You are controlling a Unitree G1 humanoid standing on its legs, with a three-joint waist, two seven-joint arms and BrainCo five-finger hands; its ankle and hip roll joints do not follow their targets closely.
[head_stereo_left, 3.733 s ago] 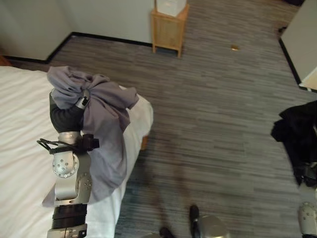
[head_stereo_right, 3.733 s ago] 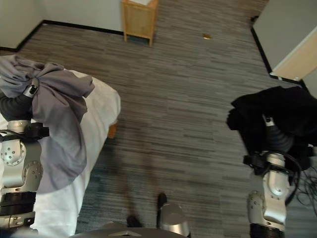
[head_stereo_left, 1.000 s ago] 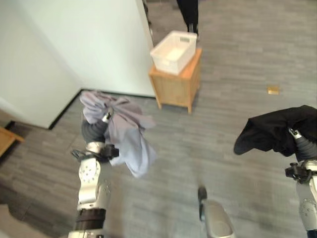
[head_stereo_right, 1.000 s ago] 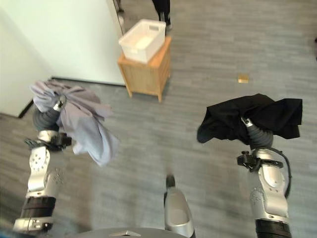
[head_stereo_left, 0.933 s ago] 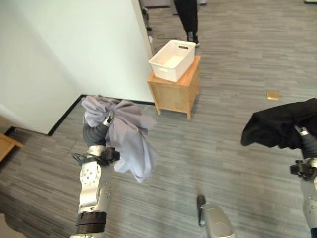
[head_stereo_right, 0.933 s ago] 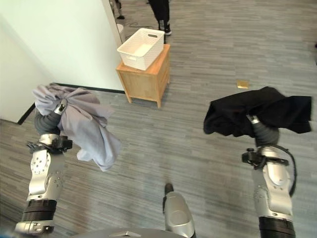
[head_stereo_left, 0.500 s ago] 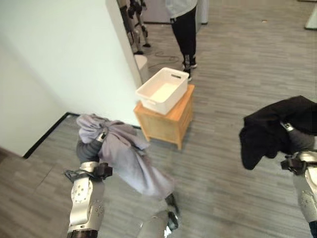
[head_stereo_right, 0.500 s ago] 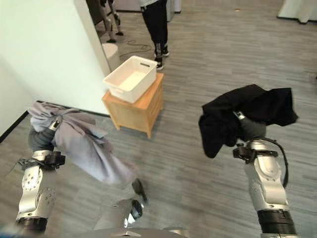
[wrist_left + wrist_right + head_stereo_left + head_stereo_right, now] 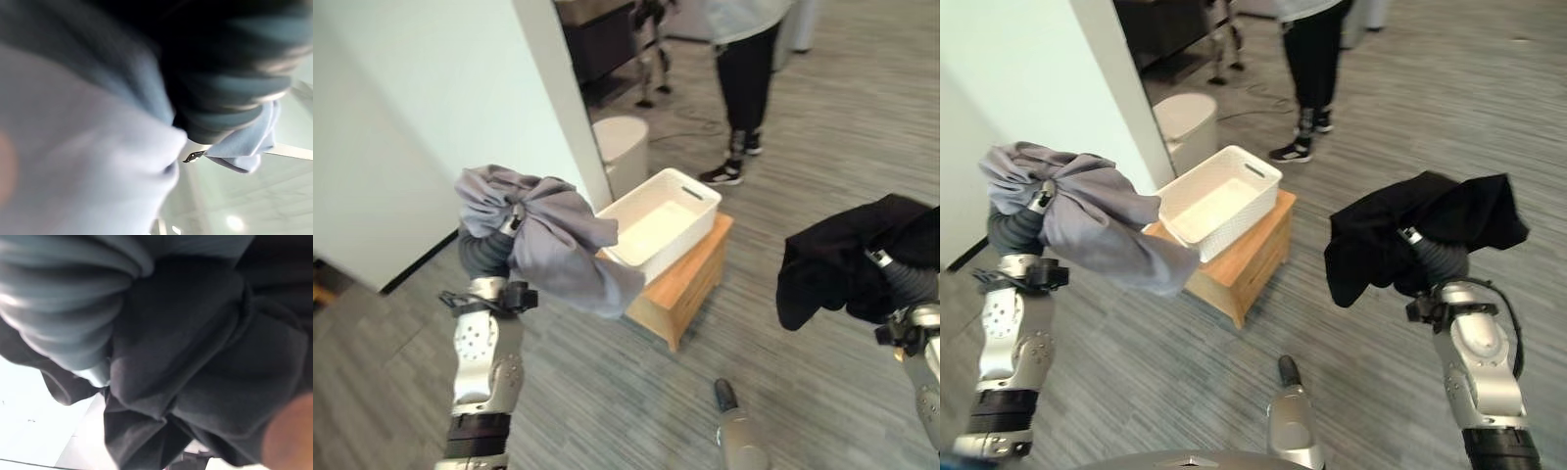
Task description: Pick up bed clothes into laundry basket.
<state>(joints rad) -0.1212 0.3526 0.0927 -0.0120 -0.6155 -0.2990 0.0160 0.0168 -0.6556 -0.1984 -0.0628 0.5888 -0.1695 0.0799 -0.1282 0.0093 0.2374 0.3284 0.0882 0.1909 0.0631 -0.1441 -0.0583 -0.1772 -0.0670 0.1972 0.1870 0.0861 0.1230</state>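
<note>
The left hand (image 9: 485,250) is raised with a grey garment (image 9: 548,250) bunched over it and trailing toward the white laundry basket (image 9: 656,220); its fingers are buried in the cloth, so their state cannot be told. The right hand (image 9: 1430,262) is likewise wrapped in a black garment (image 9: 1410,235), fingers hidden. The basket sits on a small wooden cabinet (image 9: 690,284) on the floor between the two hands, with a person's legs (image 9: 744,88) beyond it.

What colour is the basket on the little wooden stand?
White basket, clearest in the right eye view.
</note>
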